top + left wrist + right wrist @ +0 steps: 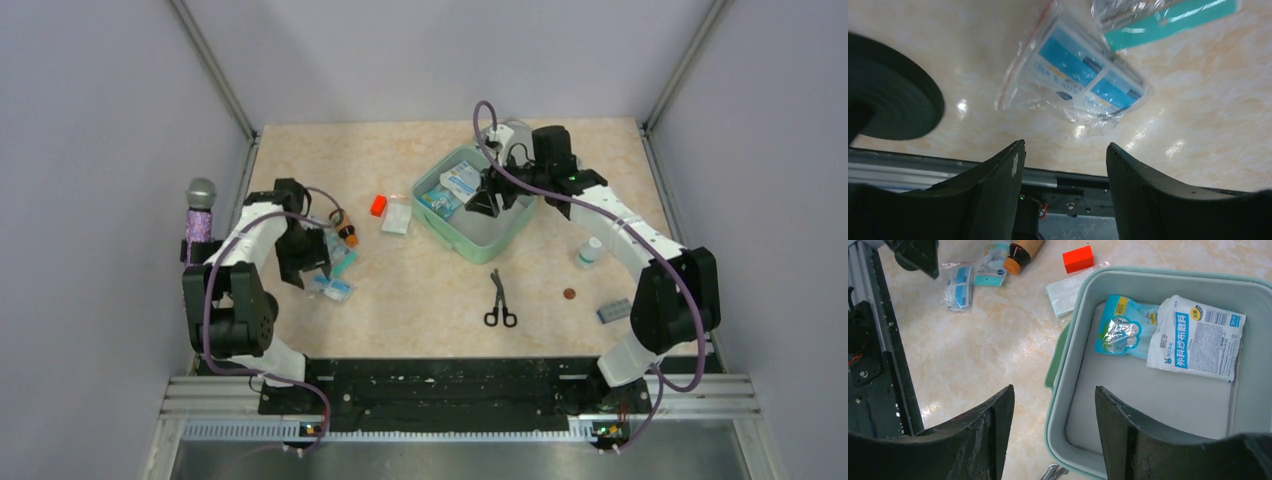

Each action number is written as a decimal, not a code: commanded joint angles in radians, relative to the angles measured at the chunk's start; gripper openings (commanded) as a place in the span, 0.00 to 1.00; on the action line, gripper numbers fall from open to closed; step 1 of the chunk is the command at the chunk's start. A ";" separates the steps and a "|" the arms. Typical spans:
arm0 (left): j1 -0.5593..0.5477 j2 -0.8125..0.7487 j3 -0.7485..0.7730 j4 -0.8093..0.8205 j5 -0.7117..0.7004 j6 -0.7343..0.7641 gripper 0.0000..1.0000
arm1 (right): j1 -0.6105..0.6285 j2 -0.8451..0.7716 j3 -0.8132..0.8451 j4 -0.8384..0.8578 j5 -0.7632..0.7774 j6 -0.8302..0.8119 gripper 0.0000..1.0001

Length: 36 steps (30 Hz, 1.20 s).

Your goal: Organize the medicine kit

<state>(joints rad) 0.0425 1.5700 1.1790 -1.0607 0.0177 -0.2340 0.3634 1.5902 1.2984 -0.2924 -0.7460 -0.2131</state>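
Both spread wide and empty, the left gripper (pixel 1065 150) has a bag of blue packets (pixel 1078 75) just ahead, and the right gripper (pixel 1054 390) hovers over the green box (pixel 1173 274) rim.

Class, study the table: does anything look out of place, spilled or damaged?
Nothing looks spilled or broken. The brown orange-capped bottle lies on its side left of the pale green plastic tray, and a small brown coin-like disc seems foreign to a kit.

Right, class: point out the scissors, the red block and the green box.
scissors (pixel 498 295): top external view, the pivot.
red block (pixel 1078 258): right wrist view, on its top face.
green box (pixel 1057 410): right wrist view, on its left rim.
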 commanded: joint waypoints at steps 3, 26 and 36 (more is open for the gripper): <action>-0.016 -0.036 -0.168 0.038 0.041 -0.156 0.66 | -0.003 -0.059 -0.015 0.044 0.020 0.019 0.60; -0.038 0.150 -0.063 0.194 0.249 0.089 0.00 | -0.002 -0.119 -0.070 0.004 0.078 -0.046 0.60; -0.169 -0.097 -0.074 0.255 0.410 0.468 0.00 | -0.012 -0.127 -0.058 -0.046 0.076 -0.096 0.60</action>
<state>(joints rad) -0.0795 1.5688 1.0843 -0.8749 0.3088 0.0021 0.3603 1.5101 1.2152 -0.3370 -0.6556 -0.2810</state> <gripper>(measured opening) 0.011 0.600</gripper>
